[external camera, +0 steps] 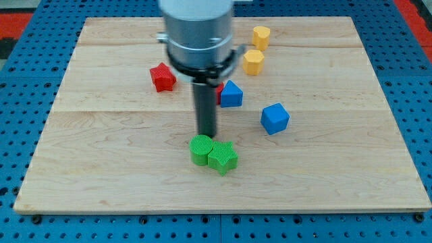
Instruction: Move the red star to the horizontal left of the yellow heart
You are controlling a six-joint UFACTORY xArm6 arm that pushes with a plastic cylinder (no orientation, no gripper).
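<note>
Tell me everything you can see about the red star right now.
The red star is a small, chunky, bright red block with blunt points and a flat top, looking like ridged plastic. It lies flat on the wooden board, toward the view's top and left of centre, touching nothing. The yellow heart sits well to its right. My tip rests lower down, just above the green blocks.

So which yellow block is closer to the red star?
The lower yellow block, the hexagonal one. It sits nearer the red star than the upper yellow block toward the view's top.
</note>
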